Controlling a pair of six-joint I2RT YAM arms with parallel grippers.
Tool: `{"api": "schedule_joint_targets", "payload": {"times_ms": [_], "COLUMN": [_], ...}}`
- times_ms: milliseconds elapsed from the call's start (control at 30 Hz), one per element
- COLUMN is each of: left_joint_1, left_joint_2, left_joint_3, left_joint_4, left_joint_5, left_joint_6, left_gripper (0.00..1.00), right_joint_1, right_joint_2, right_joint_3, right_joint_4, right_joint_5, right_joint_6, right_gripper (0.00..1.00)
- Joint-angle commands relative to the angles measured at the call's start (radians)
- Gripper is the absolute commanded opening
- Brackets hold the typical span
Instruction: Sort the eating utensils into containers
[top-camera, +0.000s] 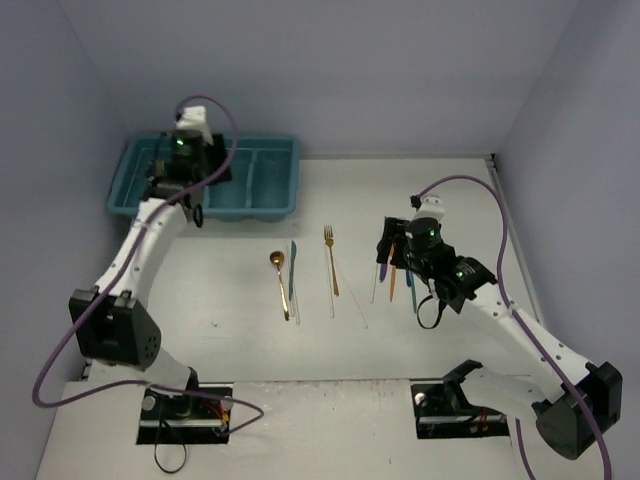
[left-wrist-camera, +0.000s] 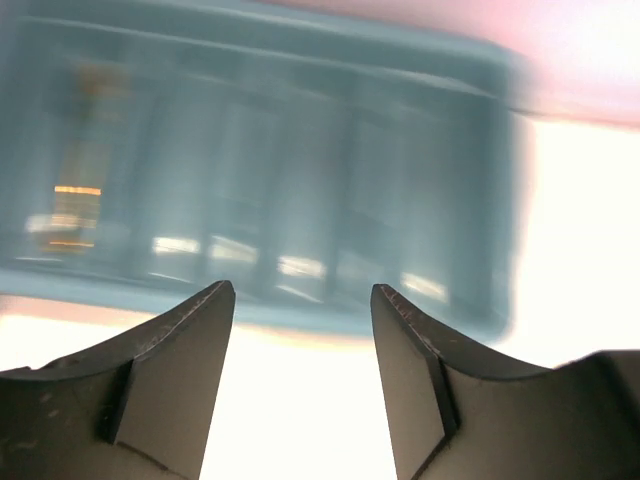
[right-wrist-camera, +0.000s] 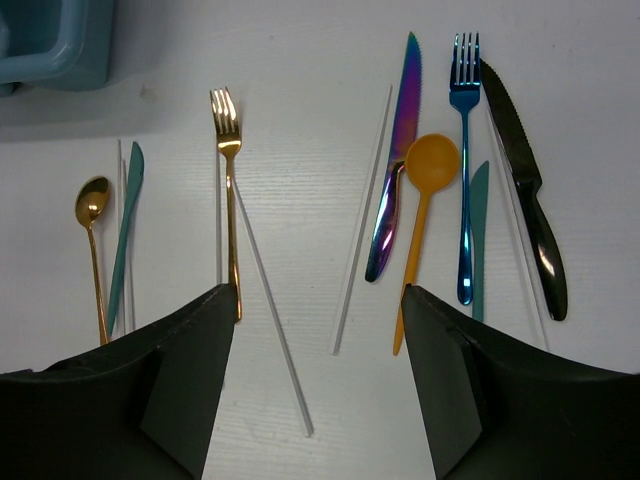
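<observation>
Table (top-camera: 240, 300) carries the teal tray (top-camera: 262, 190) at 10 o'clock, with a blurred gold item (left-wrist-camera: 76, 190) in one end compartment. Left gripper (left-wrist-camera: 302, 292) at the tray, jaws apart, empty. Right gripper (right-wrist-camera: 318, 292) at 3 o'clock, jaws apart, empty, above the loose utensils: black knife (right-wrist-camera: 525, 180), blue fork (right-wrist-camera: 464, 150), purple knife (right-wrist-camera: 400, 150), orange spoon (right-wrist-camera: 430, 165). Gold fork (right-wrist-camera: 228, 150), gold spoon (right-wrist-camera: 92, 200) and teal knife (right-wrist-camera: 128, 230) lie toward centre.
</observation>
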Motion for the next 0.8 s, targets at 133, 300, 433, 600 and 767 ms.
{"api": "schedule_joint_targets", "payload": {"times_ms": [133, 300, 433, 600, 767], "left_joint_1": [-0.368, -0.486, -0.535, -0.573, -0.586], "left_joint_2": [0.030, 0.185, 0.290, 0.379, 0.428], "left_joint_3": [-0.080, -0.010, 0.043, 0.080, 0.092], "left_joint_4": [-0.065, -0.081, -0.081, -0.080, -0.080], "left_joint_5": [-0.142, -0.128, -0.111, -0.096, -0.088], "left_joint_6": [-0.265, -0.311, -0.323, -0.344, -0.354], "left_gripper": [0.51, 0.49, 0.44, 0.36, 0.30], "right_joint_1": [-0.011, -0.012, -0.013, -0.017, -0.020], "right_joint_2": [-0.051, -0.088, -0.121, -0.138, -0.138], "right_joint_3": [-0.023, -0.061, -0.093, -0.116, -0.122], "right_joint_4": [0.029, 0.025, 0.020, 0.015, 0.011], "right_joint_5": [0.077, 0.076, 0.077, 0.073, 0.076], "right_joint_6": [-0.011, 0.002, 0.017, 0.023, 0.018], "right_gripper": [0.61, 0.62, 0.62, 0.63, 0.63]}}
